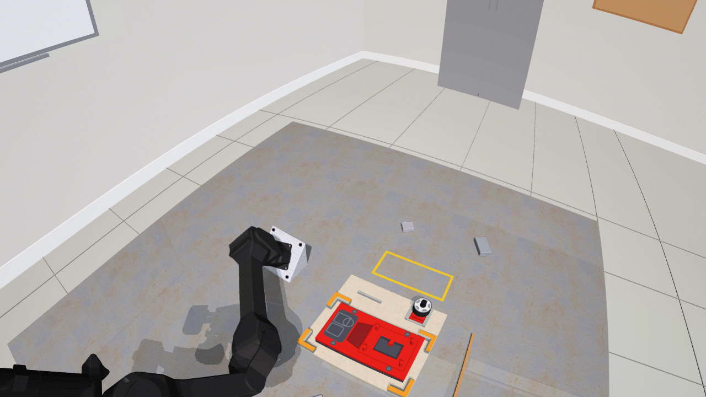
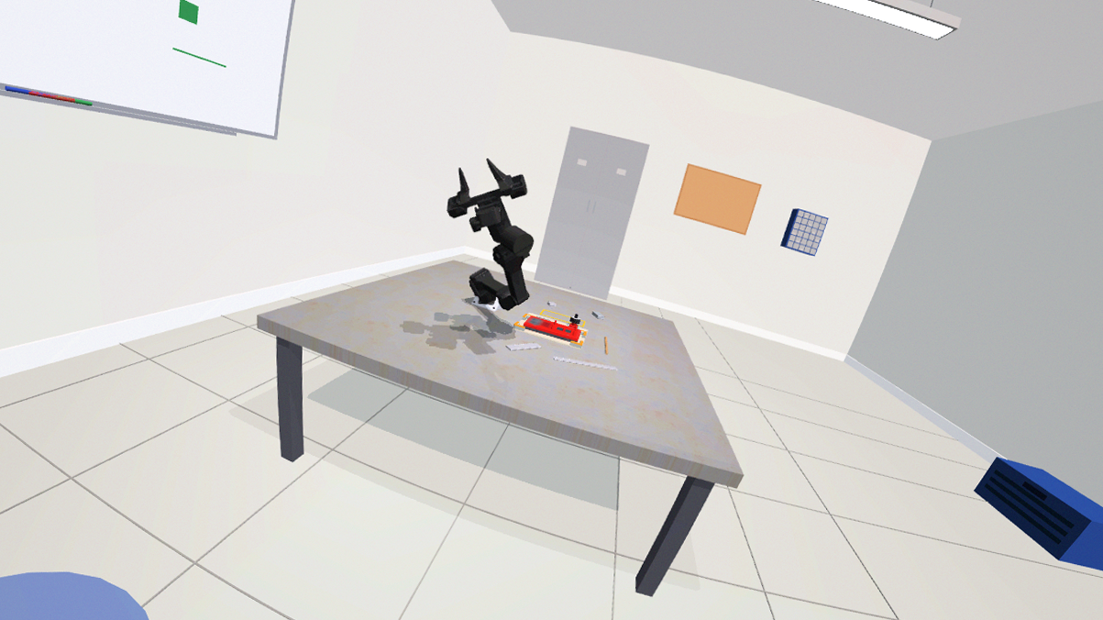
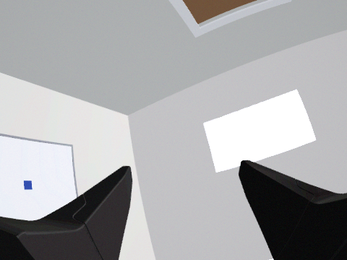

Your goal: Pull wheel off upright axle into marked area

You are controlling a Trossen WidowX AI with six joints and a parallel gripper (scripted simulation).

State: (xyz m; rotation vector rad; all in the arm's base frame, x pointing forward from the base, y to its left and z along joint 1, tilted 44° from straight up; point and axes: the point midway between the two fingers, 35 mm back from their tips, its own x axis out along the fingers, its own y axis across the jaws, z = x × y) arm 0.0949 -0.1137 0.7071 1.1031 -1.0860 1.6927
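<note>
The wheel (image 1: 421,313) (image 2: 574,319), with a white hub and black tyre, sits around the black upright axle (image 1: 423,302) on a small red block at the far right corner of the beige board. The marked area (image 1: 419,264) is a yellow rectangle outline on the table, just behind the board, with nothing inside it. My gripper (image 2: 475,165) (image 3: 187,171) is open and empty. Its fingers point up, high above the table and far from the wheel. I cannot make out its fingertips in the top view.
The beige board (image 1: 351,282) carries a red panel (image 1: 362,356) between orange corner brackets. Two small grey blocks (image 1: 407,226) (image 1: 482,245) lie beyond the marked area. A thin orange strip (image 1: 464,363) lies right of the board. White strips (image 2: 523,348) (image 2: 584,363) lie on its near side.
</note>
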